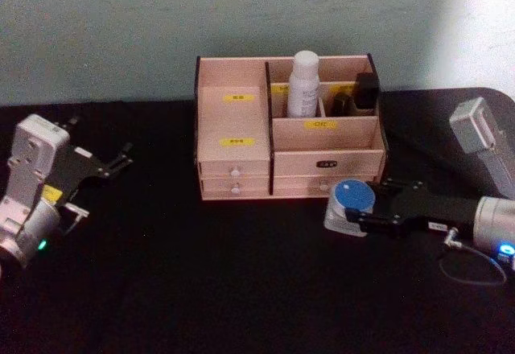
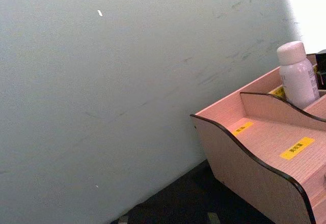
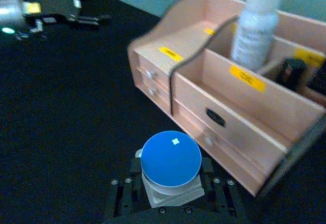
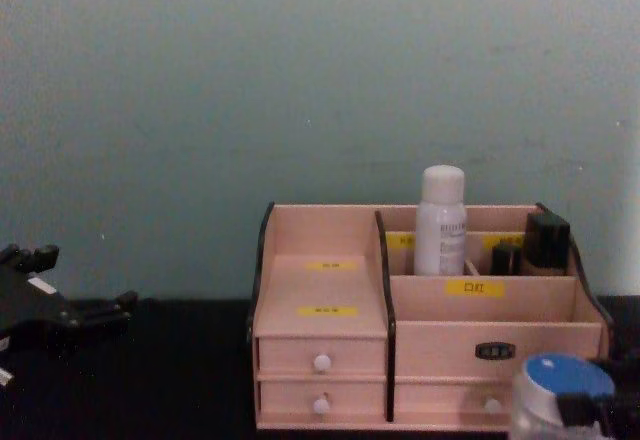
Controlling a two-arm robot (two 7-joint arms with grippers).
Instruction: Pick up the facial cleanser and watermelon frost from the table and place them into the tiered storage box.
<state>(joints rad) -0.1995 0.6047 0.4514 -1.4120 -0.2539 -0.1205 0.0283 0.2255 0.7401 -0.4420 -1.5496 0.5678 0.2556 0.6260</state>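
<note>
The tiered storage box (image 1: 233, 72) (image 2: 229, 147) (image 3: 239, 107) (image 4: 320, 235) stands at the back middle of the black table. A white bottle, seemingly the facial cleanser (image 1: 304, 84) (image 2: 297, 74) (image 3: 257, 25) (image 4: 441, 220), stands upright in its rear compartment. A blue-lidded jar, seemingly the watermelon frost (image 1: 352, 197) (image 3: 170, 158) (image 4: 560, 385), sits low in front of the box's right drawers. My right gripper (image 1: 358, 207) (image 3: 170, 180) is shut on it. I cannot tell whether the jar touches the table. My left gripper (image 1: 127, 155) (image 3: 99, 2) (image 4: 85, 280) hovers open and empty, left of the box.
Small dark containers (image 1: 366, 88) (image 4: 545, 240) fill the box's rear right compartment. A pale wall rises right behind the box. A grey arm segment (image 1: 483, 141) and a cable loop (image 1: 471, 269) lie at the right. Black tabletop (image 1: 201, 290) stretches in front.
</note>
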